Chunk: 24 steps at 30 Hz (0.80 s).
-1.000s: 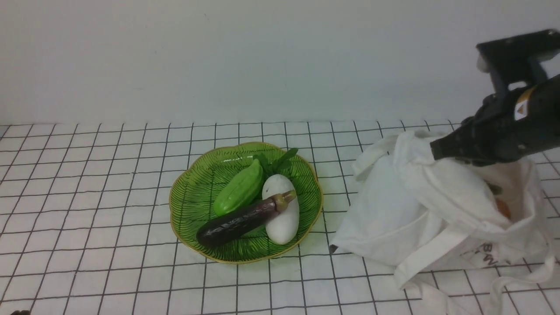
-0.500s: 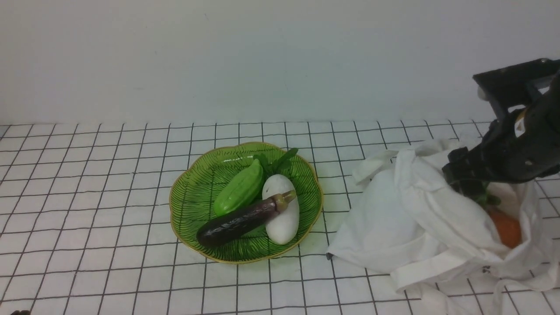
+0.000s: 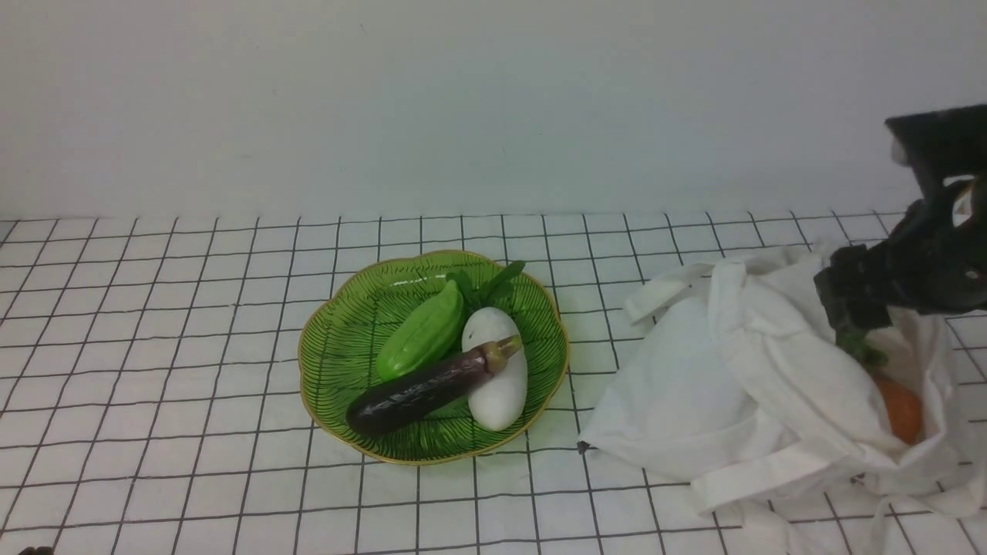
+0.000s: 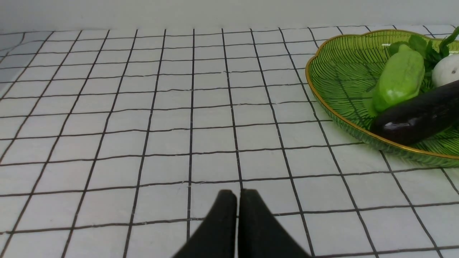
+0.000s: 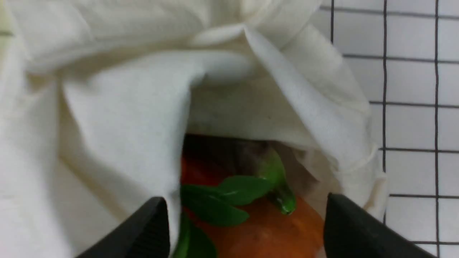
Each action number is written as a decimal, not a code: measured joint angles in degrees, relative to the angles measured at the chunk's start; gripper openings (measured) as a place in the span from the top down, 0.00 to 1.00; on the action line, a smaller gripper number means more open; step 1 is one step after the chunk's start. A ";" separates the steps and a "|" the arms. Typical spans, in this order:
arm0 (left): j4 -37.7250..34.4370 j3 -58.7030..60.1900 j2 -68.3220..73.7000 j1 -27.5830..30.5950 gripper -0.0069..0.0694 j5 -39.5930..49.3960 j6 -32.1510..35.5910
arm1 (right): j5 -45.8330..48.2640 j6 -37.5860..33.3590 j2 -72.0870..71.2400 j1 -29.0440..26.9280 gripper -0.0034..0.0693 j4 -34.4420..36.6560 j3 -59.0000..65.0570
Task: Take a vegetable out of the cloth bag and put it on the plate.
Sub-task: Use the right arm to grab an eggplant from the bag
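The white cloth bag (image 3: 740,385) lies crumpled on the right of the table, its mouth toward the right. My right gripper (image 3: 852,308) hovers at that mouth, open, with nothing between its fingers (image 5: 150,225). In the right wrist view my right gripper (image 5: 245,199) looks into the cloth bag (image 5: 118,107). Deep inside lies the vegetable (image 5: 251,154), dull purple-brown with a green stem cap, mostly hidden. A round orange one (image 5: 265,233) with green leaves sits in front of it. The green plate (image 3: 347,347) holds a long dark eggplant (image 3: 420,389). My left gripper (image 4: 236,195) is shut and empty, low over the tiles.
Also on the plate (image 4: 340,71) are a green vegetable (image 3: 422,339), a white one (image 3: 497,385) and some green leaves (image 3: 486,285). The orange one (image 3: 898,408) shows through the bag's mouth. A white strap (image 3: 771,470) trails toward the table's front edge. A wall closes the back.
My right gripper has let go of the bag's cloth and opened wide. It moved right and lower, to the bag's mouth. The raised cloth sagged, and the orange one now shows more.
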 joint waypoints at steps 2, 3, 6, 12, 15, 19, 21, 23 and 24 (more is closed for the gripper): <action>0.00 0.00 0.00 0.00 0.92 0.00 -0.30 | 0.00 -0.63 -2.46 0.00 0.24 1.55 -1.20; 0.00 0.00 0.00 0.00 0.92 0.00 -0.30 | 0.00 -0.90 -3.83 0.00 0.24 1.99 -2.32; 0.00 0.00 0.00 0.00 0.92 0.00 -0.30 | 0.06 -0.98 -5.60 -0.85 0.24 1.99 -4.96; 0.00 0.00 0.00 0.00 0.92 0.00 0.00 | 3.93 -1.82 -0.81 -6.01 0.24 3.15 -5.41; 0.00 0.00 0.00 0.00 0.92 0.00 -0.30 | 5.06 -5.06 3.79 -7.93 0.24 7.91 -5.41; 0.00 0.00 0.00 0.00 0.92 0.00 0.00 | 4.49 -9.53 8.02 -8.12 0.24 15.72 -5.41; 0.00 0.00 0.00 0.00 0.92 0.00 0.00 | 3.59 -9.88 9.30 -8.12 0.24 17.23 -5.41; 0.00 0.00 0.00 0.00 0.92 0.00 0.00 | 3.25 -9.88 10.10 -8.12 0.24 17.74 -5.41; 0.00 0.00 0.00 0.00 0.92 0.00 -0.30 | 3.20 -9.88 10.33 -8.12 0.24 17.97 -5.41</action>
